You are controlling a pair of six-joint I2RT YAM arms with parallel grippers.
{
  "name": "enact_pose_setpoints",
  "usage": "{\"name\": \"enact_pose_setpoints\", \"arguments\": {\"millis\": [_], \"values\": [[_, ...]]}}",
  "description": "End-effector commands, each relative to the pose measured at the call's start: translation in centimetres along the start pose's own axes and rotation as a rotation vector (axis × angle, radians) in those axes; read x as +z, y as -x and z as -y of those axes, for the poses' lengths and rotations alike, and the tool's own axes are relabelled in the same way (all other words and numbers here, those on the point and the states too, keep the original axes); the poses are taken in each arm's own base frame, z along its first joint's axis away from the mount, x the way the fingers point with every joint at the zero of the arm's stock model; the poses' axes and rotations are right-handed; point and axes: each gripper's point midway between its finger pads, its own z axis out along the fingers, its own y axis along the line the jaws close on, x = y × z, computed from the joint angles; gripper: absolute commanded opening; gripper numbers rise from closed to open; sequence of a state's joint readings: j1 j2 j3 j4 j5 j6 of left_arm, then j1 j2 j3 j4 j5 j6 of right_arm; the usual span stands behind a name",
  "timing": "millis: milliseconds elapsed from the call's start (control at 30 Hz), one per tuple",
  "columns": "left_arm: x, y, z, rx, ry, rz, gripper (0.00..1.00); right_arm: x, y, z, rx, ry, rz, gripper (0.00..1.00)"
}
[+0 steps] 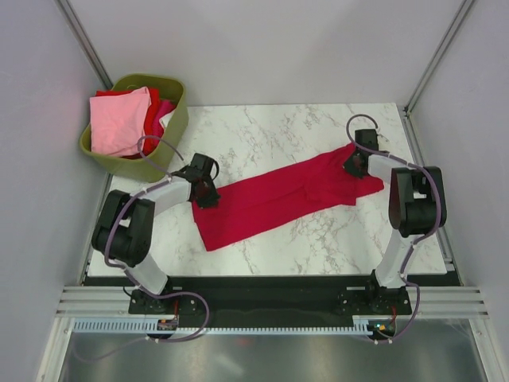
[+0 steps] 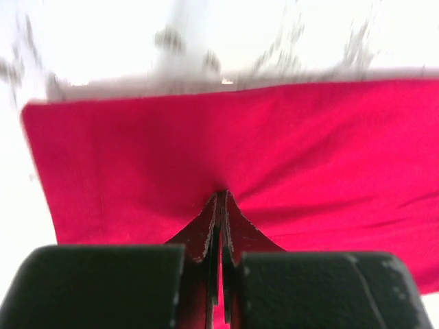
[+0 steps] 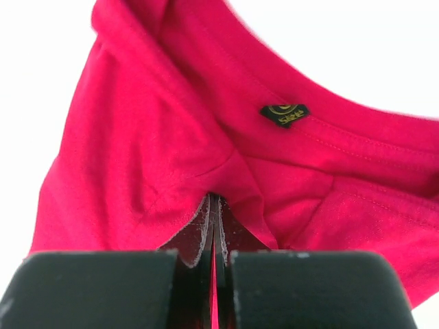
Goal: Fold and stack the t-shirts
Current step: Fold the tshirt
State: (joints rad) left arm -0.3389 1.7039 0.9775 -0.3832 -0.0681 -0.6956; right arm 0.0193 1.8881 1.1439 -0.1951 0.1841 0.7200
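Step in hand: judged as drawing the crimson t-shirt (image 1: 278, 199) out long and flat, ready for a fold; none folded or stacked on the table (image 1: 334, 239) yet
Shirt position: lies slantwise across the marble top, hem end toward the near left, collar end toward the far right; it looks narrow for a shirt, possibly doubled lengthwise, cannot confirm
Left gripper (image 2: 221, 199): jaws fully together, pinching a small peak of red cloth at the hem end; a corner of the cloth shows off to the left in the wrist view
Right gripper (image 3: 212, 202): jaws fully together on a tuck of cloth at the collar end; the dark neck label (image 3: 284, 114) sits just beyond the tips
Other shirts: a light pink shirt (image 1: 119, 121) and more red cloth lie in the olive basket (image 1: 178, 119) at the far left corner, well apart from the work
Technique: keep both pinches level and pull evenly apart so the diagonal creases go out; lower the cloth onto the marble before letting go
Risk: both grips are small tucks, so a hard tug could slip one; uneven pull would skew the edges and spoil the fold line
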Motion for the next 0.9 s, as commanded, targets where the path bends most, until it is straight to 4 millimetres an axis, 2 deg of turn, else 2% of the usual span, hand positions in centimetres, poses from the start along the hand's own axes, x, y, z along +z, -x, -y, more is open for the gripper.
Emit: {"name": "enact_pose_setpoints", "arguments": {"millis": [0, 67, 100, 167, 200, 267, 300, 333, 433, 467, 533, 567, 667, 700, 733, 767, 800, 867], "values": [[-1.0, -4.4, -1.4, -0.015, 0.009, -0.074, 0.02, 1.8, -1.3, -0.3, -0.004, -0.014, -0.074, 0.00], [-2.0, -5.2, -1.4, -0.022, -0.007, -0.062, 0.02, 2.5, -1.7, -0.9, -0.014, -0.006, -0.096, 0.00], [-2.0, -6.8, -1.8, -0.011, -0.004, -0.080, 0.02, 3.0, -1.7, -1.6, -0.028, 0.005, -0.098, 0.00], [-3.0, -7.6, -1.4, -0.012, -0.029, -0.067, 0.02, 3.3, -1.9, -2.4, -0.043, 0.013, -0.108, 0.00], [-3.1, -9.4, -1.3, 0.023, -0.034, -0.086, 0.02, 3.3, -1.4, -3.8, -0.054, 0.038, -0.098, 0.00], [-3.6, -10.7, -0.7, 0.032, -0.048, -0.091, 0.02, 4.2, -2.6, -4.5, -0.098, 0.032, -0.134, 0.00], [-4.0, -12.2, -0.3, 0.058, -0.063, -0.106, 0.02, 4.3, -1.8, -6.0, -0.102, 0.057, -0.123, 0.00], [-4.2, -12.9, 0.0, 0.038, -0.066, -0.114, 0.02, 5.2, -2.6, -6.0, -0.123, 0.051, -0.147, 0.00], [-4.9, -15.5, 0.9, 0.044, -0.092, -0.126, 0.02, 5.7, -4.1, -9.0, -0.170, 0.112, -0.190, 0.00], [-5.1, -15.9, 1.5, 0.040, -0.115, -0.116, 0.02, 5.7, -4.9, -10.1, -0.189, 0.131, -0.203, 0.00], [-5.8, -17.7, 2.5, 0.043, -0.161, -0.129, 0.02, 5.9, -5.3, -12.1, -0.212, 0.172, -0.214, 0.00], [-6.3, -18.5, 3.5, 0.058, -0.203, -0.131, 0.02, 5.5, -5.2, -13.8, -0.226, 0.201, -0.202, 0.00], [-7.2, -19.5, 5.2, 0.058, -0.267, -0.121, 0.02, 5.4, -7.1, -16.3, -0.248, 0.274, -0.257, 0.00], [-7.9, -20.3, 6.8, 0.081, -0.323, -0.121, 0.02, 5.4, -6.9, -17.5, -0.249, 0.303, -0.254, 0.00], [-8.1, -20.6, 7.5, 0.097, -0.346, -0.119, 0.02, 5.2, -7.0, -18.1, -0.249, 0.319, -0.259, 0.00], [-7.9, -21.1, 8.2, 0.118, -0.357, -0.122, 0.02, 4.5, -6.9, -19.7, -0.253, 0.360, -0.259, 0.00], [-8.6, -21.6, 9.7, 0.143, -0.395, -0.125, 0.02, 4.7, -7.0, -20.1, -0.245, 0.369, -0.267, 0.00], [-8.0, -22.6, 10.4, 0.196, -0.384, -0.150, 0.02, 3.7, -6.8, -22.0, -0.240, 0.430, -0.276, 0.02]]}}
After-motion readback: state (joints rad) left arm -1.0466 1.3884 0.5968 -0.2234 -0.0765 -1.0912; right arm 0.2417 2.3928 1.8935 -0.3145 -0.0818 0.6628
